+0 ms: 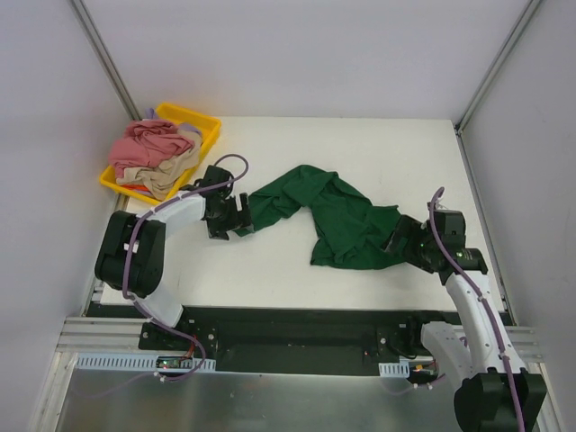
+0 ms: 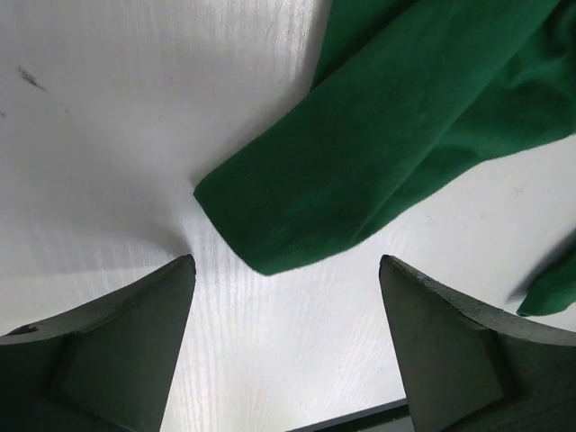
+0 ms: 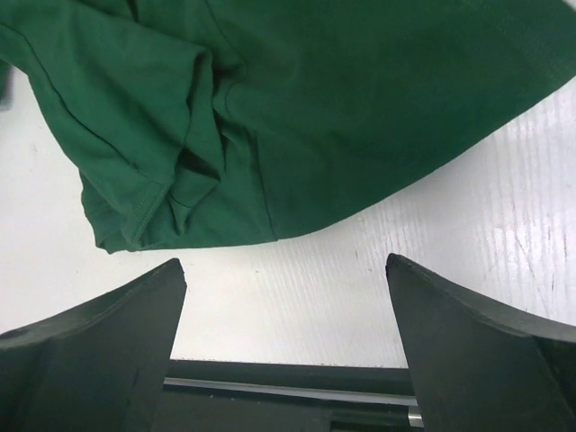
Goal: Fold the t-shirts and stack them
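Seems barely begun. Shows the dark green t-shirt sprawled in a rumpled band across the middle of the tabletop, not yet flattened or folded. Leaves the dusty pink t-shirt and beige t-shirt heaped unfolded in the yellow tray at upper left. Finds the left hand just beside the green cloth's left tip, spread wide, gripping nothing; likewise the right hand at the lower right hem, wide and empty. Calls for spreading, folding all three, then stacking.
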Robot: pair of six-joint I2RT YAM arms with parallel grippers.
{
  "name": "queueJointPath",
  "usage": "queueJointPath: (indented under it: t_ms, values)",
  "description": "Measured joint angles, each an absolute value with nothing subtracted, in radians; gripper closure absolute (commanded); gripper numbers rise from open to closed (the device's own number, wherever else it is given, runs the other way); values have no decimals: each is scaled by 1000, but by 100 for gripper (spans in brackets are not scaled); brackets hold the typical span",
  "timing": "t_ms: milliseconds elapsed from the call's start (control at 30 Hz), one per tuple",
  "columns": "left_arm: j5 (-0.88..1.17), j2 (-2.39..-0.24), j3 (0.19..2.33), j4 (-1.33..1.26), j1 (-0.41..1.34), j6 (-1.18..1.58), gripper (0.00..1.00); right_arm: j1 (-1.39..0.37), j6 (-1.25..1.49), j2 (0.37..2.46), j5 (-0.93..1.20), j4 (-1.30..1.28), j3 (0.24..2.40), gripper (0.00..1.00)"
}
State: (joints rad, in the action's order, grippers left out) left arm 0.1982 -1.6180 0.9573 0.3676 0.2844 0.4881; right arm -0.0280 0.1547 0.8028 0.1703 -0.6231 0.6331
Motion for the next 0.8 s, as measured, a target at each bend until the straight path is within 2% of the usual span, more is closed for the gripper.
queueJointPath:
  t_ms: [100,167,200,233,267,400,500,667,767,800]
  values:
    - [205,-1652,958,360,287,504,27,-29,161,820,183,-617,618,4]
    - [213,-1672,976,353,287,517,38,-29,167,829,192,-611,612,4]
    - [218,-1687,991,351,286,522,60,-29,168,832,192,-609,609,4]
    - [223,-1703,1005,346,287,529,86,-29,170,832,193,-608,607,4]
    - [225,-1720,1020,340,287,537,100,-29,172,832,193,-608,604,4]
    - [218,-1776,1061,324,287,535,100,-35,171,828,218,-606,596,4]
    - [171,-1766,1078,321,287,532,100,-108,168,829,230,-603,596,4]
    - [116,-1661,1076,316,287,532,100,-511,172,930,146,-562,624,4]
    - [92,-1579,1051,297,288,533,100,-673,172,1021,58,-518,650,1]
    - [86,-1559,1040,294,288,534,100,-725,171,1056,18,-500,663,4]
